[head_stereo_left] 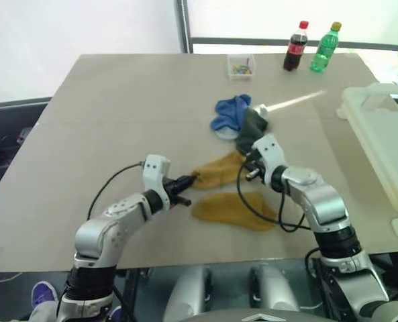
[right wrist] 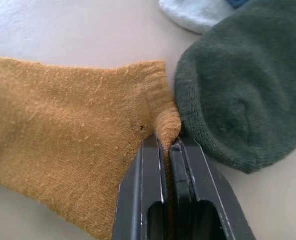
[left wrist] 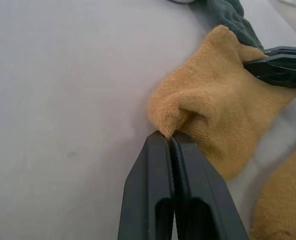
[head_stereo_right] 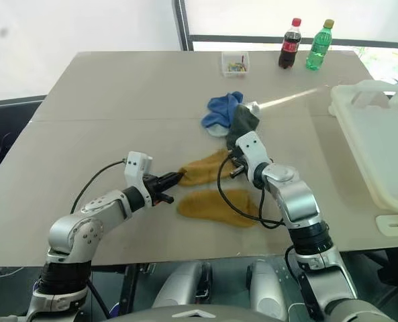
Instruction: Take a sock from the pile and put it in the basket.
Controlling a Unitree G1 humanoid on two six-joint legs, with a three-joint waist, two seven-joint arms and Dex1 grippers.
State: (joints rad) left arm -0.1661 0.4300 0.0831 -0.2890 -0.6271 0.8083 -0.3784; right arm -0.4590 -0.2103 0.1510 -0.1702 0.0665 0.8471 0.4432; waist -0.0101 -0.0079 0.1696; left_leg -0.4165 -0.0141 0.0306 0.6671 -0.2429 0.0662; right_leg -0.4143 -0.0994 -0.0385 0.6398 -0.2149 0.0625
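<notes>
Both grippers pinch one yellow sock on the table.

The left gripper (left wrist: pixel 171 145) has its fingers pressed together on the sock's (head_stereo_left: pixel 220 170) left end; the right gripper (right wrist: pixel 166 145) nips its right end, just beside a dark green sock (right wrist: pixel 242 85). A second yellow sock (head_stereo_left: pixel 233 210) lies nearer, a blue sock (head_stereo_left: pixel 229 111) farther. The basket (head_stereo_left: pixel 380 134) sits at the table's (head_stereo_left: pixel 118 121) right edge.

No text, label or number can be read anywhere (the bottles' (head_stereo_left: pixel 294 45) labels are illegible).
</notes>
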